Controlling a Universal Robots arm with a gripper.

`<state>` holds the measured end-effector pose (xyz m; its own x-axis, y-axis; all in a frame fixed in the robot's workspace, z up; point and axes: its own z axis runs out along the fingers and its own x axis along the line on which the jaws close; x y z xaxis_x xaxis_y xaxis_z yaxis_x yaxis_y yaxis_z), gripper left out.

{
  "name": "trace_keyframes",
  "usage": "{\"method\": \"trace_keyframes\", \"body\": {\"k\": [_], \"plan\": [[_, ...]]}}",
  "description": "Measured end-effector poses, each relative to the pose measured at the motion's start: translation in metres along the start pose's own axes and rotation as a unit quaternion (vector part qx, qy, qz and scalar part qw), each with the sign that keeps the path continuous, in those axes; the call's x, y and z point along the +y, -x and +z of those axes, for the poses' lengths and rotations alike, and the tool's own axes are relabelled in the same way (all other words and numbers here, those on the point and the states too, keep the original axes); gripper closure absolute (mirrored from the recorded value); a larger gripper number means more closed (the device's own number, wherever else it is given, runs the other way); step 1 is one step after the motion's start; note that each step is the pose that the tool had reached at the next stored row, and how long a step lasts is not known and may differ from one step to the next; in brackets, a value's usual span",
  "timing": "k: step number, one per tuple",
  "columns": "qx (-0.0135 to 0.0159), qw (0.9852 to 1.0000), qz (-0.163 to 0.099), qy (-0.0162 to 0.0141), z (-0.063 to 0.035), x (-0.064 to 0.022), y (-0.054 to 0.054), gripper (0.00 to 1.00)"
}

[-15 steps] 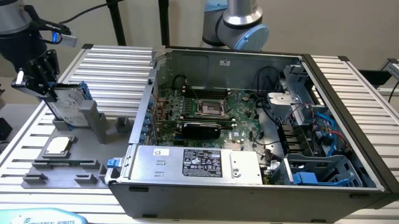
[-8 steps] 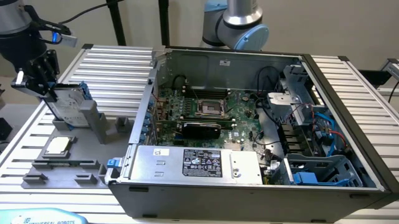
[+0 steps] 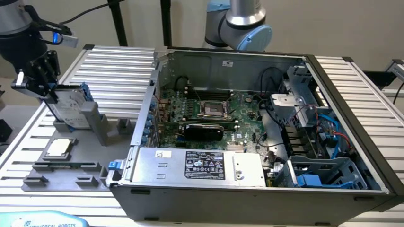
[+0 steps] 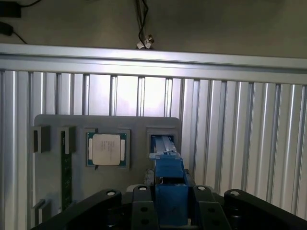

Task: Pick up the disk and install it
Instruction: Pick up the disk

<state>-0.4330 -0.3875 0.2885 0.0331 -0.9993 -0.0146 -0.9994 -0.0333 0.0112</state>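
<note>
Hand (image 3: 50, 96) clamped on one upright disk (image 3: 71, 109); one chip (image 3: 58, 147) on grey holder (image 3: 66, 178); one open computer case (image 3: 221, 204).

**Colour and pattern findings, workstation surfaces**

The disk (image 3: 71, 109) is recorded as silver-grey with a white label, framed in bright blue. The gripper (image 3: 47, 90) is noted black, the chip (image 4: 106, 149) silver within a green border, the holder plate (image 4: 134, 125) plain grey, the table (image 3: 120, 61) ribbed silver, and the motherboard (image 3: 243, 111) green.

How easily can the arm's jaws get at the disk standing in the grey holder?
Probably yes, easily: the jaws sit on both sides of the disk at its blue frame, seemingly gripping it, and nothing blocks them.
</note>
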Motion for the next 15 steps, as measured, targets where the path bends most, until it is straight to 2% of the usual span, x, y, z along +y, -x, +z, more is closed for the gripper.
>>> {"method": "trace_keyframes", "body": {"k": [8,15], "plan": [[0.0,1.0,0.0,0.0001,-0.0112,-0.0009,0.0,0.67],[0.0,1.0,0.0,0.0,-0.0307,-0.0025,0.0,0.67]]}}
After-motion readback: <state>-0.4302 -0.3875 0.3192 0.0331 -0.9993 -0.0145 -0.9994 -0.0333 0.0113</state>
